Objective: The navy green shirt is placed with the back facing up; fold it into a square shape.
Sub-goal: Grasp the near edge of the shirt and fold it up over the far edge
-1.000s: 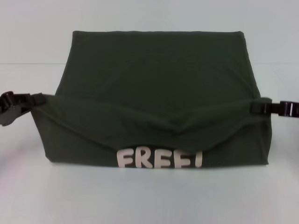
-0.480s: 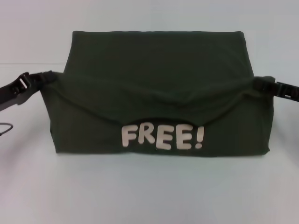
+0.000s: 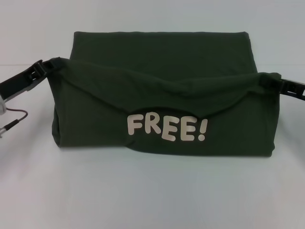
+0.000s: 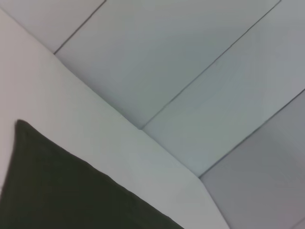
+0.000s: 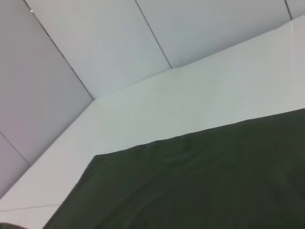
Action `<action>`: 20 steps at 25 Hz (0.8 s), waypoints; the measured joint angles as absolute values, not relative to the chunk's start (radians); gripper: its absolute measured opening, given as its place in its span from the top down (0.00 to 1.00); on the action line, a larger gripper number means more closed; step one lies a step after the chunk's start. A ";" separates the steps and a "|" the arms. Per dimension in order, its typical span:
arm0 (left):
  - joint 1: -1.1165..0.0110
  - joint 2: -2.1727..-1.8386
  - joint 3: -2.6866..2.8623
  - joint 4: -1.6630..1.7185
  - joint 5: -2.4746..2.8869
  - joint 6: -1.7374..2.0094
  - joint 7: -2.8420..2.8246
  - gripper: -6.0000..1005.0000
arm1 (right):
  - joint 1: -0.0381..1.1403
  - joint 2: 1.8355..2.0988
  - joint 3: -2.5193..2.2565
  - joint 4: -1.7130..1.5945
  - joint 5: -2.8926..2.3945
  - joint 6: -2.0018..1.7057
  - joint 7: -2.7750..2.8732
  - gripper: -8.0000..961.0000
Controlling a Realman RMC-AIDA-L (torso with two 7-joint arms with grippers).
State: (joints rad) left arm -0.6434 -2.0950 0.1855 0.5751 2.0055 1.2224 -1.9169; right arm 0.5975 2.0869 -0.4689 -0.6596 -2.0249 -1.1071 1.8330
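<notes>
Navy green shirt: on white table, near fold carried farther back than before, "FREE!" lettering fully exposed. Left gripper, right gripper: clamped on fold's upper corners. Wrist views only: paneled walls beyond shirt.

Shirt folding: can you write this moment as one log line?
stage: mid-fold | left gripper: shut on navy green shirt corner | right gripper: same, opposite corner | lettering: showing

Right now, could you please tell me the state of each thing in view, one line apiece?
navy green shirt: partly folded, near layer lifted at both corners, FREE! lettering showing.
left gripper: shut on the shirt's left corner, raised off the table.
right gripper: shut on the shirt's right corner, raised.
table: white, bearing the shirt.
</notes>
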 joint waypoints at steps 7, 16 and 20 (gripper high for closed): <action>-0.663 -2.122 0.187 0.565 1.956 1.126 -1.829 0.86 | 0.621 2.088 -0.491 -0.606 -2.019 -1.005 1.784 0.92; -0.699 -2.145 0.213 0.558 1.934 1.003 -1.740 0.86 | 0.647 2.091 -0.492 -0.572 -2.013 -0.923 1.740 0.92; -0.710 -2.152 0.228 0.541 1.915 0.955 -1.688 0.85 | 0.660 2.093 -0.492 -0.548 -2.010 -0.885 1.715 0.92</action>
